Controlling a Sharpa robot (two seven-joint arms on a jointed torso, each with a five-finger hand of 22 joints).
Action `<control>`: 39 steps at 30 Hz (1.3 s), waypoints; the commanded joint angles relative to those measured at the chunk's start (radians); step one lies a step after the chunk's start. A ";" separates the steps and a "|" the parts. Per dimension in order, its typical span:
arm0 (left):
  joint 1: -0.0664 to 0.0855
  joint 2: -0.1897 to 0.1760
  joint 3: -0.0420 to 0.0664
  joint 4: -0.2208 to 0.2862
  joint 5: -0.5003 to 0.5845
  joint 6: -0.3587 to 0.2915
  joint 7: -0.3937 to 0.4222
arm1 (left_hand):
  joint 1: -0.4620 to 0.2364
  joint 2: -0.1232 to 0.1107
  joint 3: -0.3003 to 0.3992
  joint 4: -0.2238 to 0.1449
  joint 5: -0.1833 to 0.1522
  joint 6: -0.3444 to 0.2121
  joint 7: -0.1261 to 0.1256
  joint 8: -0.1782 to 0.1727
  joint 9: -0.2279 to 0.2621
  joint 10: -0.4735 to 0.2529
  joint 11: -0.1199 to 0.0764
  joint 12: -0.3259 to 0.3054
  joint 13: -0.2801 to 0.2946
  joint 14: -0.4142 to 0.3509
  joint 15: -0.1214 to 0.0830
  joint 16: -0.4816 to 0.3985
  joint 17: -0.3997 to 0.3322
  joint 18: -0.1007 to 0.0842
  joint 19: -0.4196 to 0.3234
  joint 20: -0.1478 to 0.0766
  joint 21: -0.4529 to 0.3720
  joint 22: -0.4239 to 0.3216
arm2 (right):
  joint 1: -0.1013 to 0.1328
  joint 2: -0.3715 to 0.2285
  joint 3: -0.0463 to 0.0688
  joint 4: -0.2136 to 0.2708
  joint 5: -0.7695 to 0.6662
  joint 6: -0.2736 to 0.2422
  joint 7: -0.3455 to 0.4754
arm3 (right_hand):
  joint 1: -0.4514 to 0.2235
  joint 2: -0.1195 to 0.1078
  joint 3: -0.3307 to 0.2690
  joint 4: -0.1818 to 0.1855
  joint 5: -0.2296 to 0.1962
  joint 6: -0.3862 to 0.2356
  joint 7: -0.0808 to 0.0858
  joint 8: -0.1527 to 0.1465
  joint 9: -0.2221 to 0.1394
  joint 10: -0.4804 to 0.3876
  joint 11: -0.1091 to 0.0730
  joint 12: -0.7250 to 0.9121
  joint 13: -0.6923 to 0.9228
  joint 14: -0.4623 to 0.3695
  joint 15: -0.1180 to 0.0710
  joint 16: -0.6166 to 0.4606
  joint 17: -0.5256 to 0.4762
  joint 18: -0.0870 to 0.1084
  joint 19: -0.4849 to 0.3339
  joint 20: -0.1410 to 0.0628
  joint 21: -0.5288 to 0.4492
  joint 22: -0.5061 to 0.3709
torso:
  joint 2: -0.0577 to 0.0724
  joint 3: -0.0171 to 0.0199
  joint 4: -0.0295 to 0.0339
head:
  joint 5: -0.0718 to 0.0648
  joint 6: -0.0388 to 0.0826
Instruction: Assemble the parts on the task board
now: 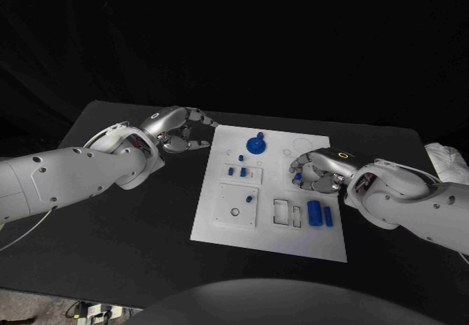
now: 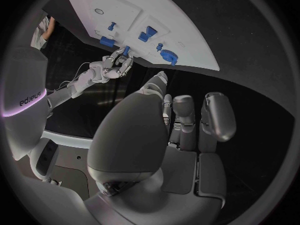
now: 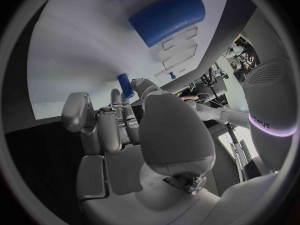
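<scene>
Task board [image 1: 220, 227], a white plate, lies in the middle of the black worktop [image 1: 117, 257]. Right hand [image 1: 314, 170] hovers over the board's right half, its fingers [image 3: 128, 116] pinching a small blue peg [image 3: 125, 85] at their tips. Left hand [image 1: 174, 130] hangs above the worktop just beside the board's upper left corner, fingers [image 2: 215, 117] loosely curled and apart, holding nothing. On the board: a round blue knobbed part [image 1: 256, 145] near the top, two small blue pieces [image 1: 238, 172] on an oblong raised plate below it, one short blue peg [image 1: 250, 199] standing lower down, and two blue cylinders [image 1: 318, 212] lying side by side near the right edge.
</scene>
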 commanded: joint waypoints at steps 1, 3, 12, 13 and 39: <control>0.000 0.002 0.001 0.001 0.006 0.009 -0.003 | 0.000 0.009 0.006 0.002 0.006 0.000 0.004 0.001 0.001 0.002 0.007 0.005 0.001 0.001 0.005 -0.003 -0.001 0.001 0.002 0.007 -0.004 0.168 | -0.005 0.007 0.000 -0.004 -0.004 0.052 -0.002 | 0.005 -0.006 0.013 -0.002 0.006 0.009 0.002 0.009 0.009 0.008 0.001 -0.007 -0.002 0.001 -0.009 0.001 -0.003 0.000 -0.003 -0.007 -0.001 0.132 | 0.000 0.0006 -0.0005 | 0.002 0.000; 0.000 0.002 0.001 0.001 0.006 0.011 -0.004 | 0.000 0.009 0.006 0.002 0.006 0.000 0.004 0.001 0.001 0.003 0.007 0.005 0.001 0.001 0.005 -0.003 -0.001 0.001 0.002 0.007 -0.004 0.168 | -0.007 0.011 0.000 -0.007 -0.005 0.059 -0.005 | 0.004 -0.009 0.025 -0.008 0.017 0.010 0.004 0.019 0.019 0.010 0.000 -0.010 -0.004 0.000 -0.009 0.001 -0.004 0.000 -0.004 -0.009 -0.002 0.131 | 0.001 0.0009 0.0000 | 0.001 0.000; 0.000 0.003 0.001 -0.002 0.006 0.017 -0.009 | 0.002 0.011 0.008 0.001 0.006 -0.001 0.005 0.001 0.001 0.005 0.008 0.006 0.001 0.000 0.006 -0.003 -0.002 0.002 0.002 0.007 -0.005 0.168 | -0.012 0.018 0.000 -0.010 -0.008 0.073 -0.009 | 0.007 -0.020 0.089 -0.049 0.095 0.013 0.010 0.065 0.069 0.035 -0.006 -0.007 -0.002 -0.002 -0.018 -0.001 -0.009 0.001 -0.007 -0.015 0.000 0.131 | 0.000 0.0002 -0.0010 | 0.002 0.000; -0.001 0.004 0.001 -0.002 0.006 0.018 -0.009 | 0.002 0.011 0.008 0.001 0.006 -0.001 0.005 0.001 0.001 0.005 0.008 0.006 0.001 0.000 0.006 -0.003 -0.002 0.002 0.002 0.007 -0.005 0.168 | -0.013 0.018 0.000 -0.010 -0.008 0.071 -0.007 | 0.008 -0.019 0.092 -0.053 0.095 0.015 0.010 0.071 0.074 0.039 -0.008 -0.004 0.000 -0.002 -0.019 0.000 -0.009 0.001 -0.006 -0.016 0.001 0.132 | 0.000 0.0002 -0.0011 | 0.002 0.000; -0.006 0.010 0.001 -0.008 0.008 0.029 -0.023 | 0.007 0.015 0.013 0.000 0.008 -0.002 0.008 0.000 0.000 0.008 0.010 0.007 0.001 -0.002 0.008 -0.006 -0.008 0.002 0.001 0.009 -0.008 0.167 | 0.039 -0.024 0.001 0.081 -0.009 0.000 0.007 | 0.005 -0.003 0.131 -0.111 0.088 -0.002 0.011 0.171 0.177 0.090 -0.025 0.050 0.040 0.005 -0.034 0.002 -0.005 -0.002 0.001 -0.031 0.028 0.136 | 0.001 -0.0001 -0.0007 | 0.010 0.000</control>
